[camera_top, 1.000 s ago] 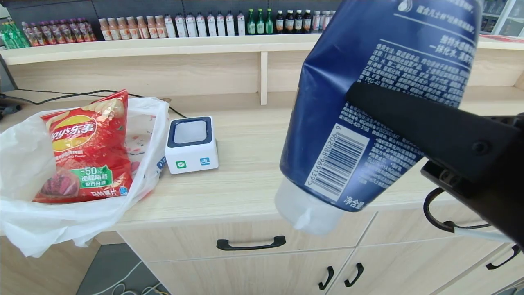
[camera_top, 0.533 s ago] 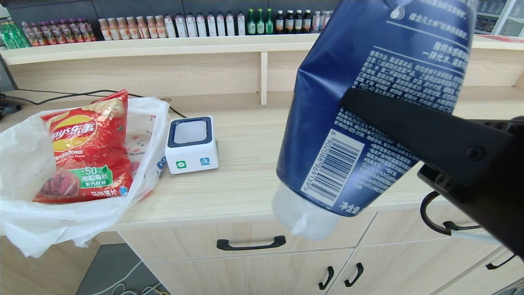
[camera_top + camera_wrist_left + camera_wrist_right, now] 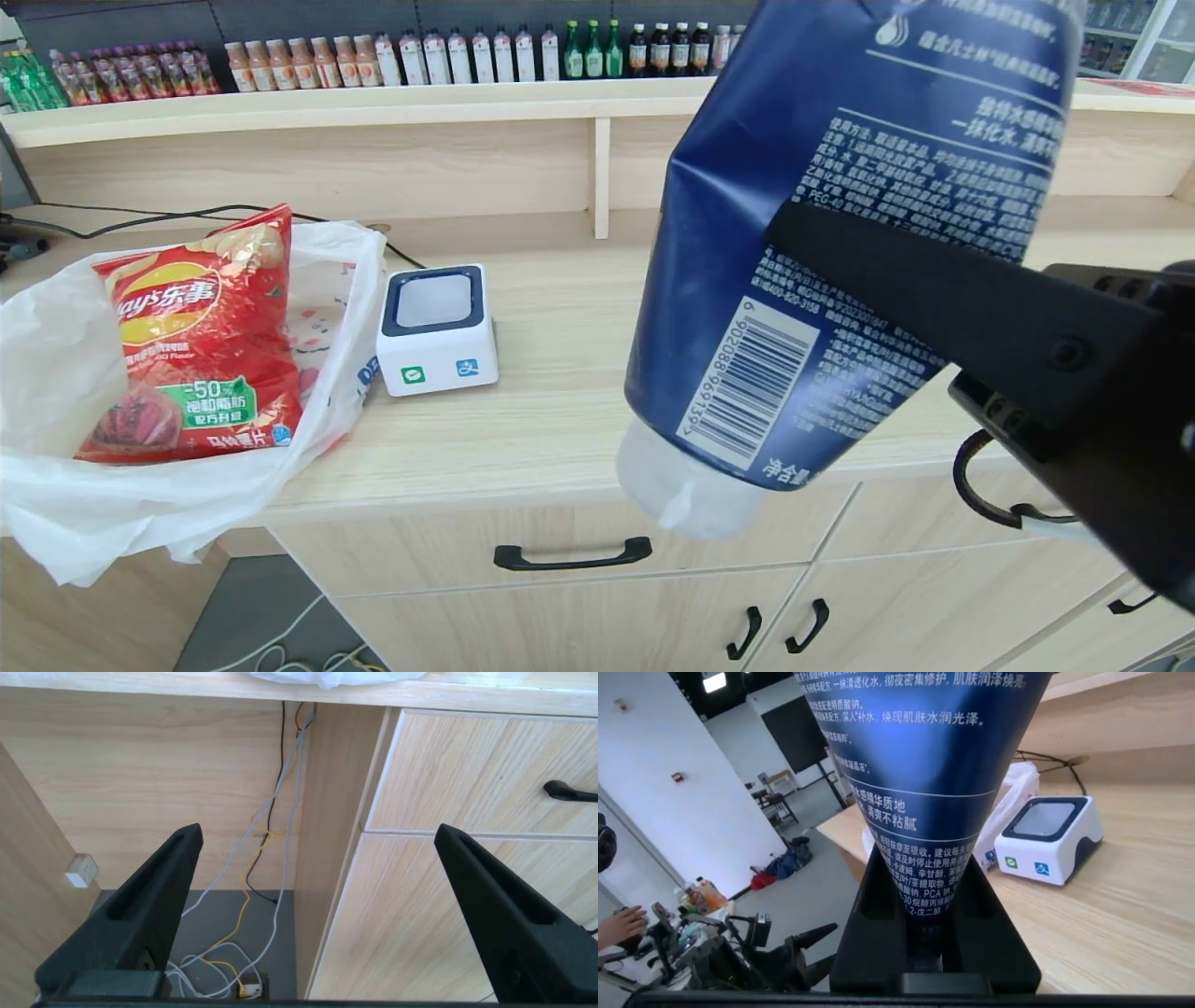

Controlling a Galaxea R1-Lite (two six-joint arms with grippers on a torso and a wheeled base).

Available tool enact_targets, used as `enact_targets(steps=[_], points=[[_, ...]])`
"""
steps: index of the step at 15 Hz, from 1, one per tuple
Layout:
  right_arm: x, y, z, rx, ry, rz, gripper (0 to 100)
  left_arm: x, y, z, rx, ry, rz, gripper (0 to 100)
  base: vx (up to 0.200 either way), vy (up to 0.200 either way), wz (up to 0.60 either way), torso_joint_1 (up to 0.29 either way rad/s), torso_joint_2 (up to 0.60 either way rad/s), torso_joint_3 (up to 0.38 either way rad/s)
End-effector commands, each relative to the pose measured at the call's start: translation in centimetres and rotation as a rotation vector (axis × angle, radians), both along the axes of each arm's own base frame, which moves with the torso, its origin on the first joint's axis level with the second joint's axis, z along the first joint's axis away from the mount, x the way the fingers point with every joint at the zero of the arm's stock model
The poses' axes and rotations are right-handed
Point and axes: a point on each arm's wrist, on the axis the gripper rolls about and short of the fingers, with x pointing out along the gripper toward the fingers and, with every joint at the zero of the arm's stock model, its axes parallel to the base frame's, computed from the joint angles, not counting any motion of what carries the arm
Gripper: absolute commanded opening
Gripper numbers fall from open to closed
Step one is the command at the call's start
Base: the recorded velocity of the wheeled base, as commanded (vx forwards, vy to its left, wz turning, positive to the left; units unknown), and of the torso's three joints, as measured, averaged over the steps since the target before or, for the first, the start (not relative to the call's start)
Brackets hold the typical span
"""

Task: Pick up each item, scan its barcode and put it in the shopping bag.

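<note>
The right hand [image 3: 924, 891] was clamped on a dark blue tube [image 3: 747, 187], held up in the air above the front edge of the surface [image 3: 560, 401], tilted with its translucent cap [image 3: 681, 495] lowest and its barcode [image 3: 747, 383] facing the head camera. The white scanner [image 3: 436, 329] stood on the surface, just beside the white shopping bag [image 3: 56, 373], which held a red chips bag [image 3: 201, 336]. The left hand [image 3: 318, 835] hung below the surface with its fingers wide apart, holding nothing.

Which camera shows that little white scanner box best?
The head view: the scanner sits whole on the counter, window up. The right wrist view catches it sidelong beside the blue tube. The left wrist view faces cabinet fronts.
</note>
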Motion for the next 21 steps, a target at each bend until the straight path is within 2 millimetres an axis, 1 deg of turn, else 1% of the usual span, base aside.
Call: enact_targets(steps=[1, 4, 6, 8, 9, 10, 11, 14, 16, 17, 19, 20, 21], points=[[-0.1, 0.3, -0.4, -0.021, -0.009, 0.004, 0, 0.0, 0.0, 0.0, 0.0, 0.0, 0.0, 100, 0.0, 0.0, 0.0, 0.0, 0.0, 0.0], [-0.3, 0.4, -0.5, -0.045, -0.039, -0.001, 0, 0.0, 0.0, 0.0, 0.0, 0.0, 0.0, 100, 0.0, 0.0, 0.0, 0.0, 0.0, 0.0], [-0.2, 0.5, -1.0, -0.071, -0.045, -0.01, 0, 0.0, 0.0, 0.0, 0.0, 0.0, 0.002, 100, 0.0, 0.0, 0.0, 0.0, 0.0, 0.0], [0.1, 0.5, -1.2, -0.083, -0.035, -0.12, 0, 0.0, 0.0, 0.0, 0.0, 0.0, 0.0, 100, 0.0, 0.0, 0.0, 0.0, 0.0, 0.0], [0.1, 0.6, -1.2, -0.086, -0.039, -0.138, 0, 0.0, 0.0, 0.0, 0.0, 0.0, 0.0, 100, 0.0, 0.0, 0.0, 0.0, 0.0, 0.0], [0.3, 0.6, -1.2, -0.119, -0.079, -0.204, 0, 0.0, 0.0, 0.0, 0.0, 0.0, 0.0, 100, 0.0, 0.0, 0.0, 0.0, 0.0, 0.0], [0.3, 0.6, -1.3, -0.131, -0.083, -0.23, 0, 0.0, 0.0, 0.0, 0.0, 0.0, 0.0, 100, 0.0, 0.0, 0.0, 0.0, 0.0, 0.0], [0.9, 0.2, -1.6, -0.214, -0.138, -0.417, 0, 0.0, 0.0, 0.0, 0.003, 0.001, 0.0, 100, 0.0, 0.0, 0.0, 0.0, 0.0, 0.0], [1.0, -0.1, -1.9, -0.228, -0.154, -0.497, 0, 0.0, 0.0, 0.0, 0.001, 0.0, 0.0, 100, 0.0, 0.0, 0.0, 0.0, 0.0, 0.0], [1.2, -0.4, -2.0, -0.207, -0.159, -0.536, 0, 0.0, 0.0, 0.0, 0.003, 0.001, 0.0, 100, 0.0, 0.0, 0.0, 0.0, 0.0, 0.0], [2.7, -1.2, -2.5, -0.193, -0.159, -0.619, 0, 0.0, 0.0, 0.0, 0.001, 0.0, 0.0, 100, 0.0, 0.0, 0.0, 0.0, 0.0, 0.0], [3.9, -1.8, -2.5, -0.172, -0.158, -0.682, 0, 0.0, 0.0, 0.0, 0.001, 0.0, 0.0, 100, 0.0, 0.0, 0.0, 0.0, 0.0, 0.0], [4.7, -2.1, -2.6, -0.164, -0.156, -0.713, 0, 0.0, 0.0, 0.0, 0.001, 0.0, 0.0, 100, 0.0, 0.0, 0.0, 0.0, 0.0, 0.0]])
